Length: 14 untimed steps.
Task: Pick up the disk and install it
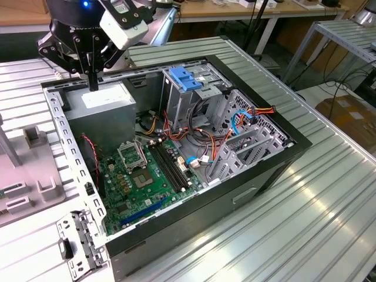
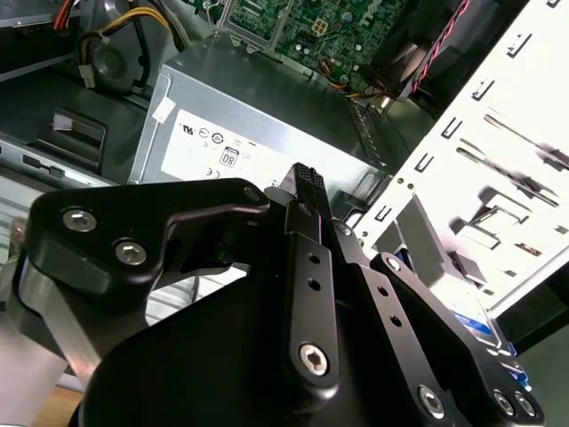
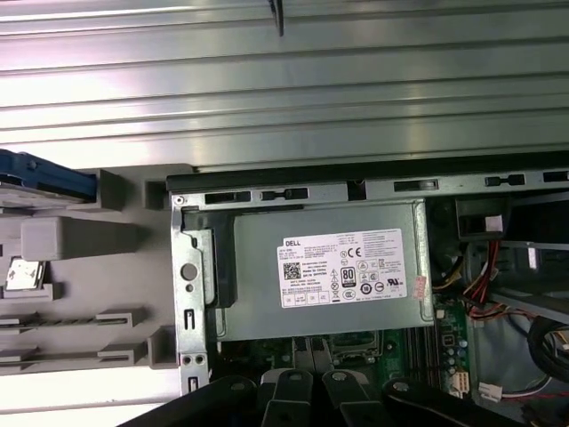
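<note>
— Where is the disk sitting relative to the end effector?

— In the first wrist view the disk [image 3: 44, 173] is resting on the grey holder [image 3: 80, 238]. It is lying outside the computer case [image 1: 247, 197], past the case wall nearest the power supply box [image 1: 100, 111]. The end effector [image 1: 94, 87] is hanging over that box at the far corner of the case, well apart from the disk. In the exterior view the holder is lying at the exterior view's left of the case, on the counter [image 1: 305, 194].

— And the fingers?

— They are pressing together, gripping nothing.

— Which way is the disk pointing?

— Only a blue side rail of it is showing. That rail is running parallel to the counter's ridges and to the case's far wall. The rest is being cut off, so its long axis cannot be told.

— Any writing?

— A white sticker [image 3: 351, 267] with barcodes and small marks is facing up on the power supply box. The disk's own label cannot be made out.
</note>
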### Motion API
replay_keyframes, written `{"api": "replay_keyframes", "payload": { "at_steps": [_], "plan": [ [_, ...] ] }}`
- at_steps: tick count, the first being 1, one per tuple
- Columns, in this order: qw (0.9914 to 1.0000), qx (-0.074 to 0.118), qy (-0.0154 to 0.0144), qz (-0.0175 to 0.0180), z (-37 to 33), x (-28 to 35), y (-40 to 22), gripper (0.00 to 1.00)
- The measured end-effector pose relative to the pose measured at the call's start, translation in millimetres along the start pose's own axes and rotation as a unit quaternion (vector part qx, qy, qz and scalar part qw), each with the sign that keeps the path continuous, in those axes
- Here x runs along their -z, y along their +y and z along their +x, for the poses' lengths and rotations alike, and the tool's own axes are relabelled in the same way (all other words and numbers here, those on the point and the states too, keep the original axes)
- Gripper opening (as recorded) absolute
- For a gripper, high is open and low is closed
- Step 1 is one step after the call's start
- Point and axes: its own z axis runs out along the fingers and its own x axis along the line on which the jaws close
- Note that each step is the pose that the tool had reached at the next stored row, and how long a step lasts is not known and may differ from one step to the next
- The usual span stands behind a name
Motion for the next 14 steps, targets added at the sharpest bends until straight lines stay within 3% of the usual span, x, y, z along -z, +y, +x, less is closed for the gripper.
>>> {"api": "replay_keyframes", "payload": {
  "at_steps": [14],
  "plan": [
    [1.00000,0.000,0.0000,0.0000,8.8,0.2,-0.6,0.11]
  ]
}}
